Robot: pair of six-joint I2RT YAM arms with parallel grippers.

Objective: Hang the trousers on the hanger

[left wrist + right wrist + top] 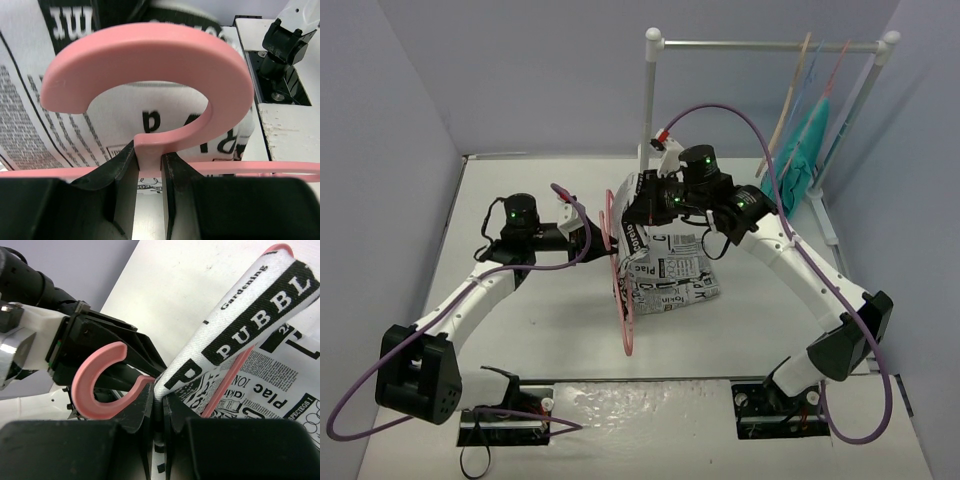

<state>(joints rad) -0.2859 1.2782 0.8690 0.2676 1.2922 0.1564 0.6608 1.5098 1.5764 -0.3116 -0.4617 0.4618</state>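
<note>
The left tool (148, 161) pinches the hanger (150, 50) at the neck just under its hook, holding it on edge above the tabletop (510, 330). The right tool (158, 402), pressed together on a fold of the trousers (250, 305), holds them laid over the hanger's arm (most of the cloth hangs on its far side). I'd draw the fold across until both sides balance, holding the hanger steady.

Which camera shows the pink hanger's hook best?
The left wrist view: the hook fills the frame, its stem clamped in the left gripper. The right wrist shows it smaller; the top view shows the hanger nearly edge-on.
</note>
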